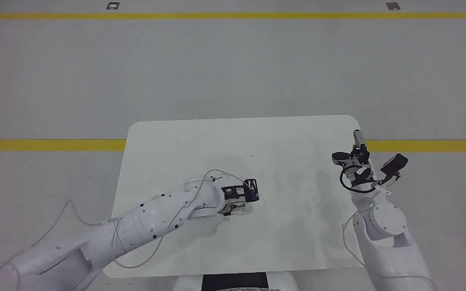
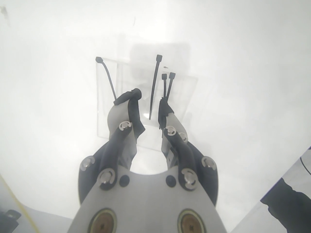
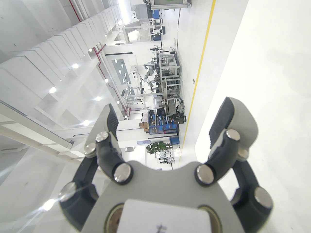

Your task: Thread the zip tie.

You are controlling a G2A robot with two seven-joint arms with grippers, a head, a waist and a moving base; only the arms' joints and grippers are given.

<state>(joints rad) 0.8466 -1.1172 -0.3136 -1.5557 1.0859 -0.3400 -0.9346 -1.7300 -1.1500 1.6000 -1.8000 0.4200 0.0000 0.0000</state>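
The white bench (image 1: 291,145) lay under the left fingers (image 2: 133,112), narrowly parted, a zip tie (image 2: 154,83) between them; the right fingers (image 3: 220,117) gaped wide toward a factory hall (image 3: 160,73).

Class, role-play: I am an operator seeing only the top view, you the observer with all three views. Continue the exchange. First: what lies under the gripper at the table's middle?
Observer: Four black zip ties on a clear tray.
Operator: Does the left gripper hold one?
Observer: No, its fingers stand apart, one tie showing between them.
Operator: And the right gripper?
Observer: Open, holding nothing.
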